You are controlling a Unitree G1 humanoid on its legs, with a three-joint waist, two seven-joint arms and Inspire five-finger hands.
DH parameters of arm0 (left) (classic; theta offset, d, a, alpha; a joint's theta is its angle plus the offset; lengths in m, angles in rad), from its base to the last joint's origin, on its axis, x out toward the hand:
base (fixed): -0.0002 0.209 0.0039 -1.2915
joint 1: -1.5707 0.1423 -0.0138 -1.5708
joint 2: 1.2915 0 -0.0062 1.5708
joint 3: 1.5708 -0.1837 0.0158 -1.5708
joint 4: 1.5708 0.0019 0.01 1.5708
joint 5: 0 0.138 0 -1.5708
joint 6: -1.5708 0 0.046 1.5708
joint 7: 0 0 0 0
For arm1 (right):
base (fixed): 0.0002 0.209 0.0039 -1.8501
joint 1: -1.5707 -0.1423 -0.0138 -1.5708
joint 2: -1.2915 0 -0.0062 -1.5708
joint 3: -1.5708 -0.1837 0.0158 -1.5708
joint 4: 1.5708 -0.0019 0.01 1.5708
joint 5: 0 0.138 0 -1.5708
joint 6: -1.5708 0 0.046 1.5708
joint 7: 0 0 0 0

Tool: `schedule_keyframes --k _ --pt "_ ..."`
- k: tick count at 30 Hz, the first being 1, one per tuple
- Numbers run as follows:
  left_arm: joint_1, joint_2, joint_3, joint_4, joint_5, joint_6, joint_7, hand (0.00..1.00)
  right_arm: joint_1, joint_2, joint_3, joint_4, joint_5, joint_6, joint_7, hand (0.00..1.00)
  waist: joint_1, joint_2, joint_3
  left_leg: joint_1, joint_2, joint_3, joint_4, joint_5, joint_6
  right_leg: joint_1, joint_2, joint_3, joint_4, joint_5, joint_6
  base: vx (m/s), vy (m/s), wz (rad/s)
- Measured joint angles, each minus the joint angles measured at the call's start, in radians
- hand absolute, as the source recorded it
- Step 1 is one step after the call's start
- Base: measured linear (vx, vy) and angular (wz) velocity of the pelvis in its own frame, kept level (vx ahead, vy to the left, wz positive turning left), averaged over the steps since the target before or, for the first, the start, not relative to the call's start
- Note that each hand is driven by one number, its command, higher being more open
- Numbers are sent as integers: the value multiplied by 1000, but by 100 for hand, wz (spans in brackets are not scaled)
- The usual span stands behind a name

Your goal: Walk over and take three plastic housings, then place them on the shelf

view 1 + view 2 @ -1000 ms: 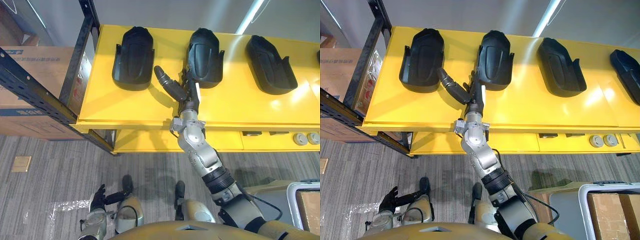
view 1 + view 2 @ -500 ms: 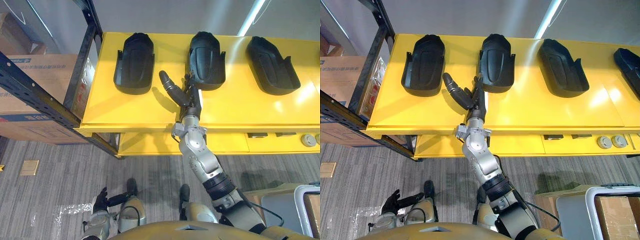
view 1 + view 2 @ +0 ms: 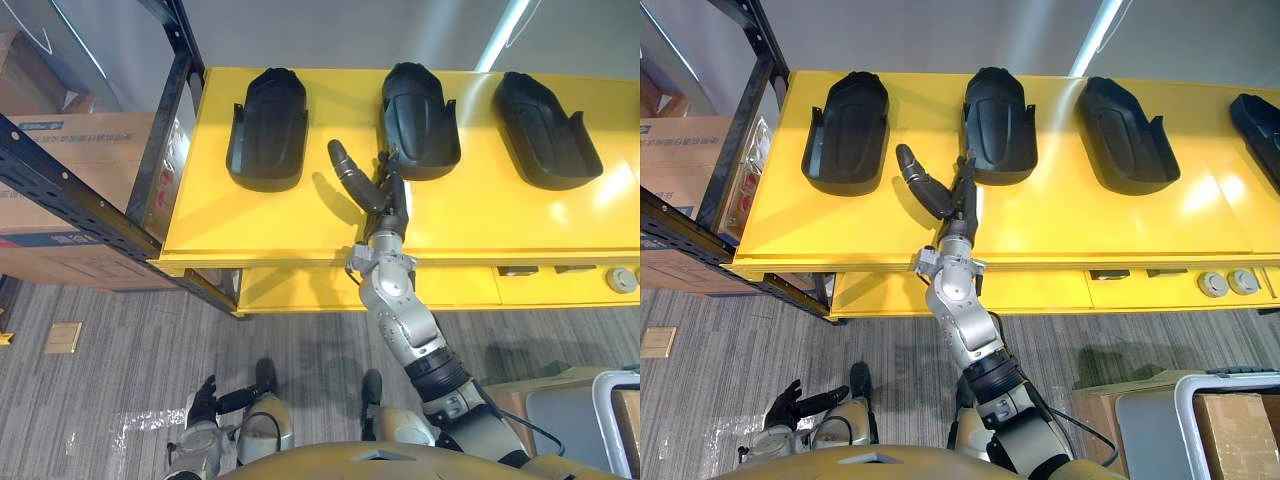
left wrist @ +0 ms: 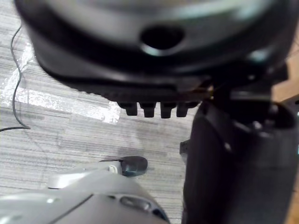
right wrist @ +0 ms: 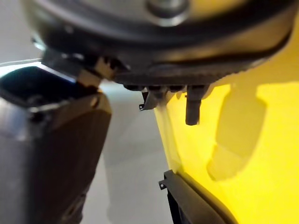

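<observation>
Three black plastic housings lie in a row on the yellow table (image 3: 300, 225): a left housing (image 3: 268, 127), a middle housing (image 3: 420, 120) and a right housing (image 3: 545, 128). My right hand (image 3: 385, 203) reaches over the table between the left and middle ones. It is open, thumb spread wide, and its fingertips (image 3: 965, 172) are at the middle housing's near left corner. It holds nothing. In the right wrist view a dark housing edge (image 5: 196, 203) shows past the fingers. My left hand (image 3: 788, 402) hangs low over the floor, open and holding nothing.
A black metal shelf rack (image 3: 85, 195) with cardboard boxes (image 3: 65, 150) stands left of the table. A fourth housing (image 3: 1260, 120) lies at the table's far right. Round objects (image 3: 1220, 285) sit on the table's lower shelf. A bin with a cardboard box (image 3: 1230, 425) stands lower right on grey carpet.
The view has shifted a little. My right hand has drawn slightly back toward the table's near edge, from alongside the middle housing to its near left corner. The left hand hangs as before.
</observation>
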Motion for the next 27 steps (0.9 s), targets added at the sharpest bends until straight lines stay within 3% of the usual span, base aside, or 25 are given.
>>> schedule_keyframes --k 7,10,16,21,27 --pt "1 -6 -1 0 0 2 3 100 22 0 -11 -12 0 -1 15 100 2 10 -6 2 0 2 0 -6 -5 1 0 1 0 -1 0 0 0 0" --pt "2 -7 -1 0 1 2 2 100 25 0 -20 -12 2 -5 64 100 0 12 -7 5 0 3 0 -6 -5 4 0 0 0 -1 0 0 0 0" --pt "5 -6 0 0 10 2 0 100 66 -7 -14 -34 13 -30 216 100 -4 12 -7 8 0 -5 0 -7 -5 13 -1 -12 -2 -3 0 1 0 3" --pt "7 -9 13 2 11 1 1 100 89 -83 82 -119 141 -36 411 100 -4 10 -13 10 0 -15 -2 -7 -4 23 -1 -24 -3 -9 0 5 -2 6" --pt "26 -18 53 17 12 1 -1 100 203 -110 102 -208 219 -40 570 100 -6 -1 -48 28 -2 -24 -3 -14 -3 51 -4 -38 -3 -22 4 33 -1 8"
